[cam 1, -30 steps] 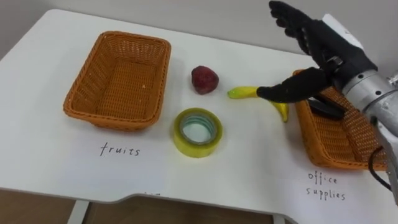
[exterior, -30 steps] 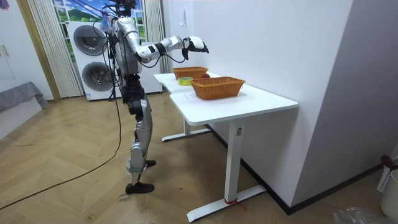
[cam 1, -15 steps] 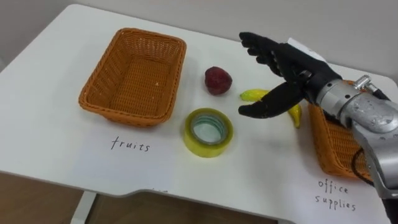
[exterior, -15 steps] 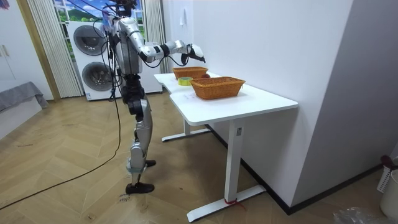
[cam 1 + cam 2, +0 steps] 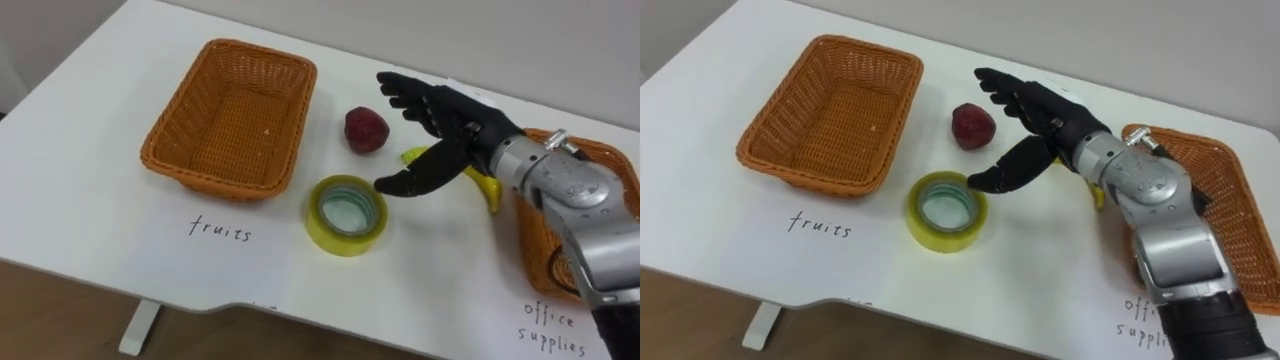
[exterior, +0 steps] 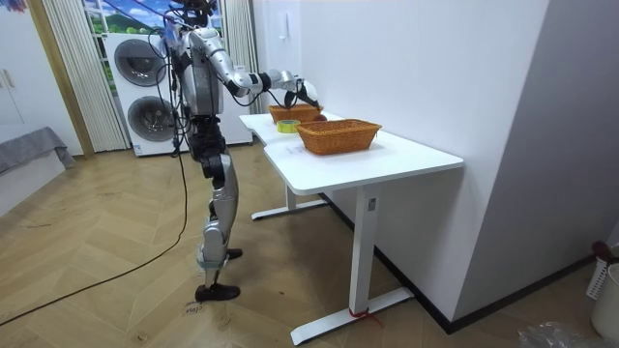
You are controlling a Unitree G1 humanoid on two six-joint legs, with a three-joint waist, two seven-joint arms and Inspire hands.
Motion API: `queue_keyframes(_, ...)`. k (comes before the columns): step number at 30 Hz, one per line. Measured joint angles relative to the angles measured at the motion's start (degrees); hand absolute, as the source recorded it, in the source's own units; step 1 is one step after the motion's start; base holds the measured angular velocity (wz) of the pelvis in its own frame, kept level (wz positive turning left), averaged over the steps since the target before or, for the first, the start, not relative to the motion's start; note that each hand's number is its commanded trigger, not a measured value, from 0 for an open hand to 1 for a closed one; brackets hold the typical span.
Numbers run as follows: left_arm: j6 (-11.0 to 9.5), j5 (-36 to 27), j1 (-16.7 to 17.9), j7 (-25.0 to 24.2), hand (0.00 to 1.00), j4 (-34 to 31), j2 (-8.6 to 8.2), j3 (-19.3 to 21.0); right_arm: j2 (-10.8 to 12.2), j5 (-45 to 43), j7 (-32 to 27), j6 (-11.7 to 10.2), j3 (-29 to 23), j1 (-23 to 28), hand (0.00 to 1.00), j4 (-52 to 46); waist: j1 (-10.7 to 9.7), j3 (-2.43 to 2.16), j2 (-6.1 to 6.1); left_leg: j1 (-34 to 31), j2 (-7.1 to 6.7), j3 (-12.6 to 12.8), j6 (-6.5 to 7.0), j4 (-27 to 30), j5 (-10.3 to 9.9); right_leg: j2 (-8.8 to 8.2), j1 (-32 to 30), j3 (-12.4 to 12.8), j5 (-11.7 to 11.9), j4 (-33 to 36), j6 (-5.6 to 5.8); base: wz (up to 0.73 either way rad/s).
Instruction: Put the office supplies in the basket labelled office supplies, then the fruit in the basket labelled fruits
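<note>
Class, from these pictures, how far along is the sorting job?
Done: a black item is in the office supplies basket; the fruits basket is empty. In hand: nothing; the open right hand hovers beside the red fruit. Left: red fruit, banana and tape roll all lie on the table.

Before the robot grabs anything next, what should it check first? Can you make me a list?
1. Right hand open and holding nothing: ok.
2. Red fruit lying free, nothing touching it: ok.
3. Banana in full sight: not ok, the hand covers part of it.
4. Fruits basket has room: ok, it is empty.
5. Tape roll out of the hand's way: cannot tell, it lies close by the thumb.
6. Office supplies basket has room: cannot tell, the robot's arm hides much of it.
</note>
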Motion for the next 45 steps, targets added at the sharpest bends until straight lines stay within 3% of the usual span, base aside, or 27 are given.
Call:
queue_keyframes(8,0.44,0.23,-0.11,0.00,0.00,-0.08,-0.10,-0.02,0.06,-0.34,-0.26,-0.04,-0.01,-0.14,0.00,3.03,-0.05,0.09,0.24,-0.77,-0.04,-0.50,-0.01,0.75,-0.01,0.00,0.01,-1.31,0.00,0.01,0.00,0.05)
queue_keyframes(12,0.53,0.42,-0.32,0.00,0.00,-0.13,-0.26,-0.01,1.41,-2.46,-0.80,-0.05,-0.01,-0.20,0.00,5.59,0.04,0.19,0.58,-0.75,-0.03,-0.46,-0.02,0.84,-0.01,0.00,0.03,-1.33,0.00,0.02,0.00,0.00)
queue_keyframes(16,1.06,0.35,-0.68,0.12,0.00,-0.13,-0.42,-0.95,2.98,-2.34,-1.32,-0.02,0.15,-0.20,0.00,7.64,0.08,0.08,1.00,-0.67,0.00,-0.40,-0.03,0.91,0.00,0.00,0.00,-1.31,0.00,0.02,0.00,0.00)
queue_keyframes(25,1.73,0.26,-1.64,0.33,0.00,-0.12,-0.75,-1.09,3.06,-6.24,-2.02,0.05,2.24,-0.20,0.00,7.67,0.85,-0.45,1.06,-0.40,-0.02,-0.42,-0.06,0.99,0.04,-0.05,0.16,-1.19,0.00,0.03,0.00,0.00)
queue_keyframes(31,1.86,0.06,-2.38,-0.63,0.00,0.04,-0.80,-1.13,3.39,-7.41,-1.78,0.74,2.29,-0.20,0.00,7.67,1.55,-0.42,1.11,-0.30,-0.01,-0.40,-0.06,1.02,0.04,-0.04,0.28,-1.05,0.00,0.04,0.00,0.00)
queue_keyframes(40,1.98,0.00,-2.84,-0.28,0.00,1.15,-0.86,-1.15,6.32,-11.02,-1.67,0.80,2.33,-0.20,0.00,7.13,1.50,-0.24,1.41,-0.82,-0.01,-0.38,-0.12,1.03,0.08,0.03,-0.20,-0.52,0.00,0.06,0.00,-0.01)
queue_keyframes(45,1.98,0.00,-2.86,0.86,0.00,1.14,-0.83,-1.18,6.49,-11.48,-1.73,0.80,3.23,-0.20,0.00,7.12,1.51,-0.26,1.38,-0.83,-0.01,-0.38,-0.12,0.84,0.08,0.03,-0.29,-0.52,0.00,0.06,0.00,0.00)
